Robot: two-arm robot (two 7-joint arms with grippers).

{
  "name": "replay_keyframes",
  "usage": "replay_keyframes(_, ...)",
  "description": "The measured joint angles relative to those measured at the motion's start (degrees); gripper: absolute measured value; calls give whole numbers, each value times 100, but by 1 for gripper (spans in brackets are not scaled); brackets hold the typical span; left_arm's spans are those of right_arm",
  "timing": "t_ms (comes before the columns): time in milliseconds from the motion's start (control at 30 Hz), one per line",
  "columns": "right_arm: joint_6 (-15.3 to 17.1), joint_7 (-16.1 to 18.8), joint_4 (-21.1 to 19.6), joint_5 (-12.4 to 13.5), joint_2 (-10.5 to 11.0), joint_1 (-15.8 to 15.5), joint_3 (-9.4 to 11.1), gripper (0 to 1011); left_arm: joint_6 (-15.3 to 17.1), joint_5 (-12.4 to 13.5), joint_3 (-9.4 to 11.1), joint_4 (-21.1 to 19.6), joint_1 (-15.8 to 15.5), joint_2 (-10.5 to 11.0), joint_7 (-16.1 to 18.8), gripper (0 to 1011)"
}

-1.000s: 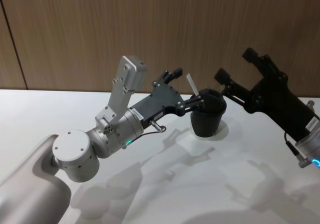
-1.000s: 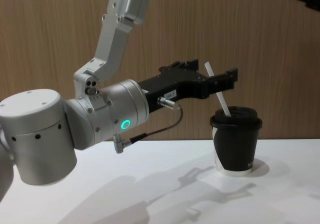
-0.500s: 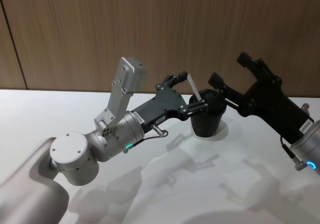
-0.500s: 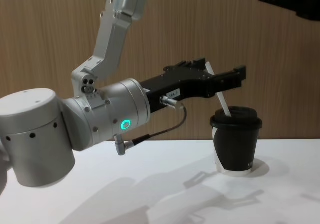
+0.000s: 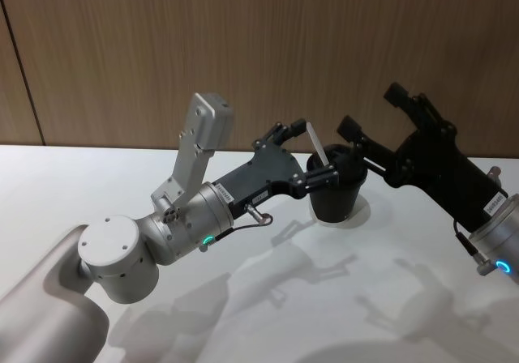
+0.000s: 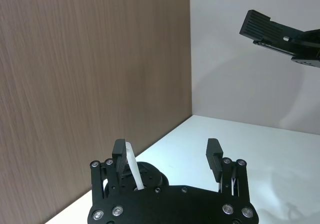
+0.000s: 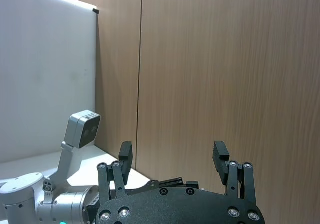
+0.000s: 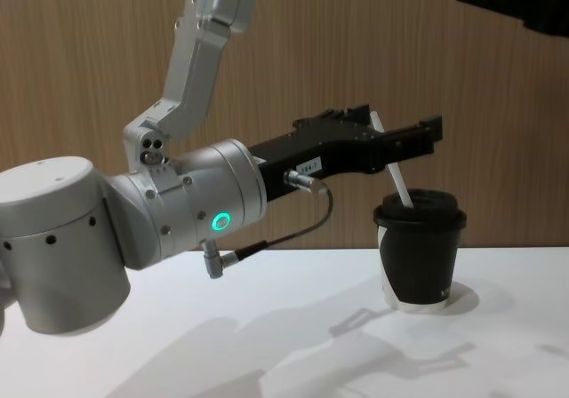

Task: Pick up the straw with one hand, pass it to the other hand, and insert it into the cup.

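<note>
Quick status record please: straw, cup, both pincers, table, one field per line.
straw: leaning, lower end in the cup's lid, upper end between the left fingers
cup: upright on the table, lid on
left pincer: open, fingers either side of the straw, one touching or nearly touching it
right pincer: open, raised to the right of the cup, holding nothing
table: white, bears the cup
</note>
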Motion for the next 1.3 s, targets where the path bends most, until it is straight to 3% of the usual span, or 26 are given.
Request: replay_keyframes(1300, -113, -23, 15, 35, 35, 1, -29, 1001, 43, -78, 30, -58, 25, 48, 0, 1003)
